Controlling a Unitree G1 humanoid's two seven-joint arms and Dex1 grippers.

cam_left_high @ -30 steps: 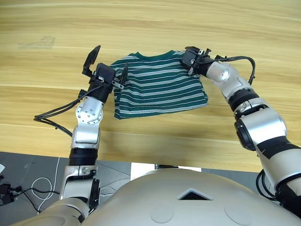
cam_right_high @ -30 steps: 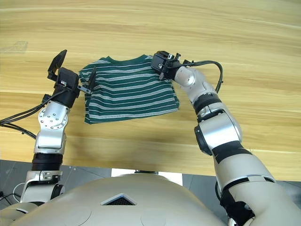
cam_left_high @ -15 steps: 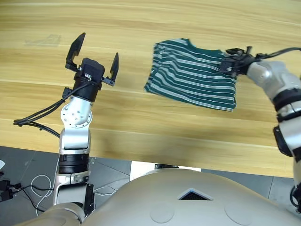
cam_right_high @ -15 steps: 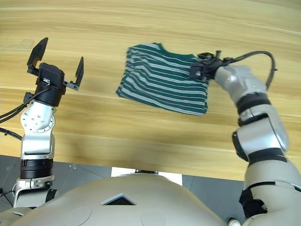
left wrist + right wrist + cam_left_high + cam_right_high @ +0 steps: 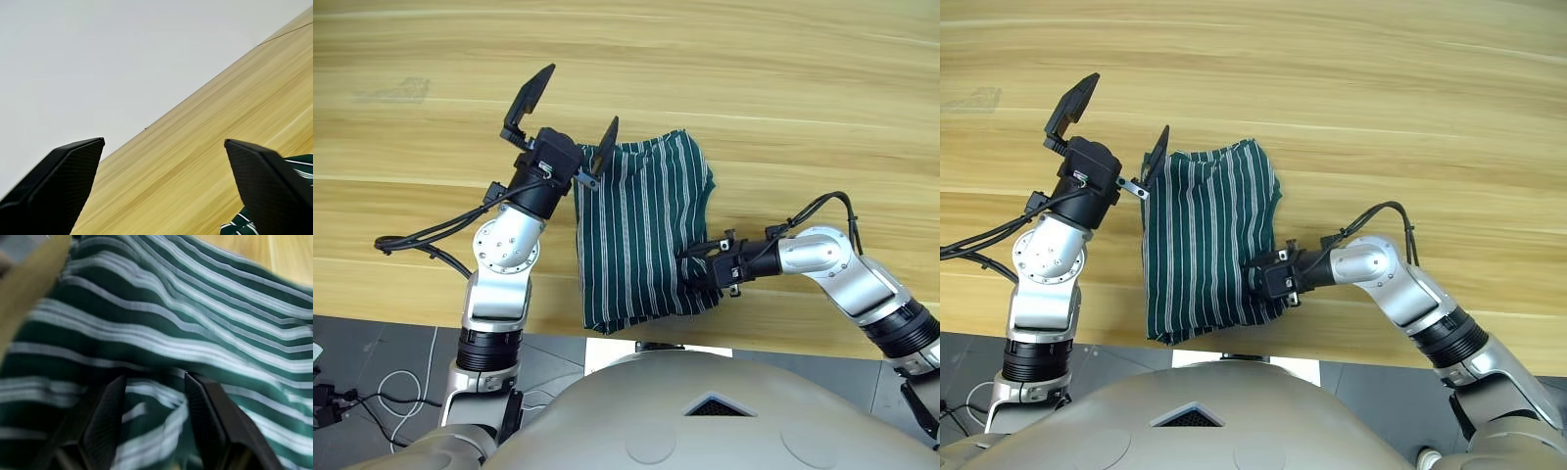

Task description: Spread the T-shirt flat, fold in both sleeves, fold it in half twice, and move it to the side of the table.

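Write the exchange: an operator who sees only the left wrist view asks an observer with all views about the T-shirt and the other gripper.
Operator: My left gripper is open, with a striped corner beside it. How does the cloth lie?
Observer: The T-shirt lies as a compact rectangle on the table, stripes running away from the robot, reaching almost to the near edge.
Operator: Where is the other arm?
Observer: The right gripper is shut on the T-shirt at its near right corner.
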